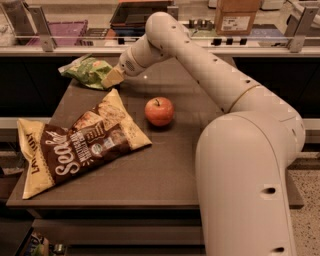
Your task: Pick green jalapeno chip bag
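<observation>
The green jalapeno chip bag (pixel 86 71) is small, crinkled and light green. It lies at the far left corner of the dark table (pixel 170 165). My gripper (pixel 112 78) is at the end of the arm, which reaches over the table from the right. The gripper's tan tip is against the bag's right edge, low over the table. The contact point is hidden by the tip.
A large brown and cream "Sea Salt" bag (pixel 75 142) lies at the front left of the table. A red apple (pixel 159 111) stands mid-table, right of the gripper. My big white arm body (pixel 245 180) fills the right side. A counter with boxes (pixel 235 15) runs behind.
</observation>
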You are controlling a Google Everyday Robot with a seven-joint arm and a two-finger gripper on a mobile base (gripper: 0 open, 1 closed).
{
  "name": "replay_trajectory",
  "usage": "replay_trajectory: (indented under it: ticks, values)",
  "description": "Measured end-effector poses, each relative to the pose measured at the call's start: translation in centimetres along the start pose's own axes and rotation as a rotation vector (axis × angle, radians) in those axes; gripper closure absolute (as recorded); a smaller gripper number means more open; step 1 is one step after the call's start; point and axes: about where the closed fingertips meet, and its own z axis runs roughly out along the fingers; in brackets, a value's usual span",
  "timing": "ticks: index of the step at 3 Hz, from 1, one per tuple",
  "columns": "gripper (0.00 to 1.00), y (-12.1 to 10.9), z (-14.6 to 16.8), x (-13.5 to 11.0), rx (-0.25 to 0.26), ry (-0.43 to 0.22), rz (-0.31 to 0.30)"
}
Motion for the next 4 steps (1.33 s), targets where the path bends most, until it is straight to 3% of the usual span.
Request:
replay_trajectory:
  ticks: [1, 2, 4]
  values:
    - [1.0, 0.1, 0.3, 0.1, -0.005, 0.002, 0.0]
    - [1.0, 0.1, 0.3, 0.0, -0.006, 0.0, -0.002]
    - [1.0, -0.2, -3.6, -1.3, 0.036, -0.024, -0.04]
